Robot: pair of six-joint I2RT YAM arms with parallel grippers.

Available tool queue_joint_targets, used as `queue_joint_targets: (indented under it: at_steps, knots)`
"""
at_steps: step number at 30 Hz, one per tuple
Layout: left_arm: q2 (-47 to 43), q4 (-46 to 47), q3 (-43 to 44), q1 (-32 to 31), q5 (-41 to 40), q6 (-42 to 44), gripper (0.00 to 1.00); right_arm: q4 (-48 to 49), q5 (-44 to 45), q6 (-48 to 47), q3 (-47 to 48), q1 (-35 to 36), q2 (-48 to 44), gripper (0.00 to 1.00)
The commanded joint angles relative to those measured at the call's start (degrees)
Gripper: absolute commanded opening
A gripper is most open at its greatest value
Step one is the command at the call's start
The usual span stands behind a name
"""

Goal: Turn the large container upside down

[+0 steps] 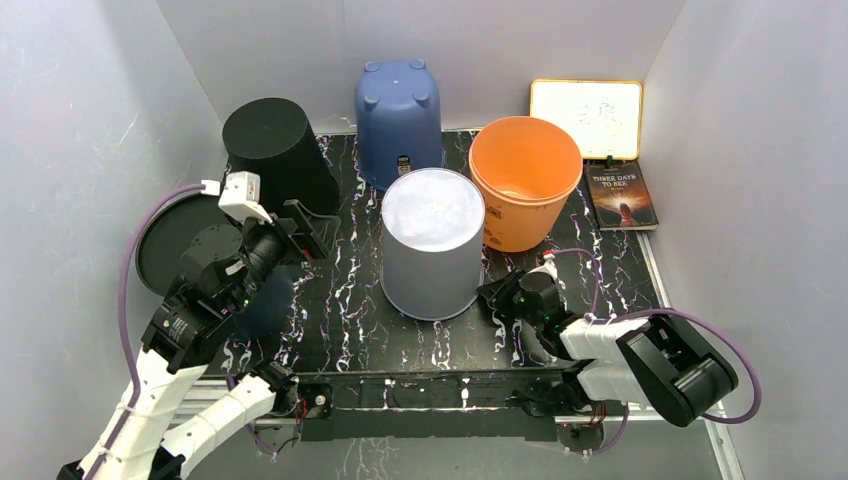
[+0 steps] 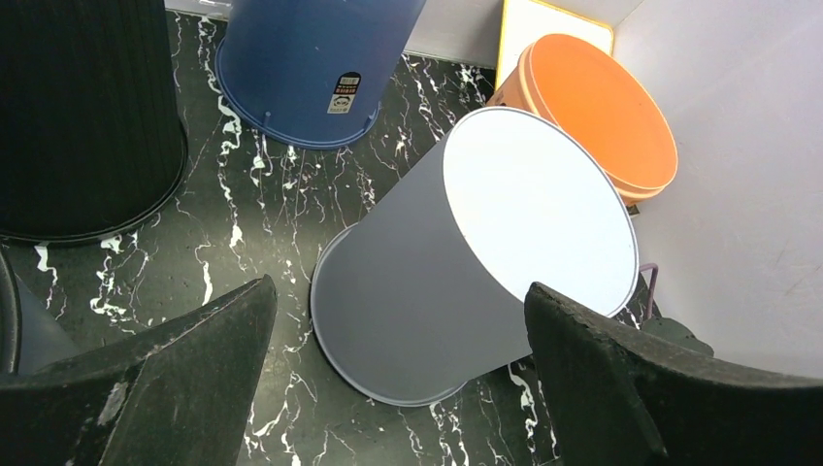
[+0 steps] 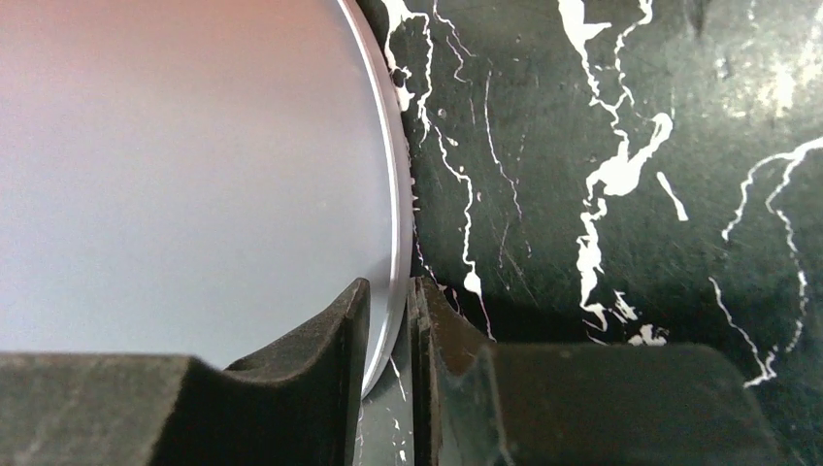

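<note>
The large grey container stands bottom-up in the middle of the black marble mat, its pale flat base facing up. It also shows in the left wrist view and the right wrist view. My right gripper is low at its lower right side. In the right wrist view the right gripper is nearly closed, with the container's thin rim at the fingertips, not gripped. My left gripper is open and empty, raised to the left of the container; in the left wrist view the left gripper frames it from a distance.
A black container and a blue container stand upside down at the back left. An orange bucket stands open side up just behind and right of the grey one. A book and a white board lie back right. Another large container, bluish with a round dark top, stands at the left.
</note>
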Motion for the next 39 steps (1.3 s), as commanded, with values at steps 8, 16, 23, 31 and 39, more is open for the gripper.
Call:
queue_joint_targets:
  at_steps: [8, 16, 23, 31, 39]
  knots:
    - [-1.50, -0.26, -0.94, 0.20, -1.65, 0.76, 0.98, -21.96, 13.63, -9.58, 10.53, 3.55, -1.28, 0.44]
    - [-1.26, -0.24, -1.14, 0.19, -1.89, 1.35, 0.98, -23.43, 14.71, -15.96, 24.49, 9.89, 11.00, 0.61]
    - [-1.11, -0.72, -0.43, 0.26, -2.02, 1.99, 0.98, -19.87, 11.48, -15.76, 37.38, 16.45, 23.56, 0.97]
    - [-1.89, -0.99, -1.16, 0.21, -1.60, 1.81, 0.98, -19.86, 8.22, -16.72, 48.86, 16.82, 33.77, 0.98]
    - [-1.35, -1.54, 0.13, 0.23, -1.61, 2.17, 0.98, -27.62, 14.70, -19.75, 49.61, 20.66, 26.16, 0.98]
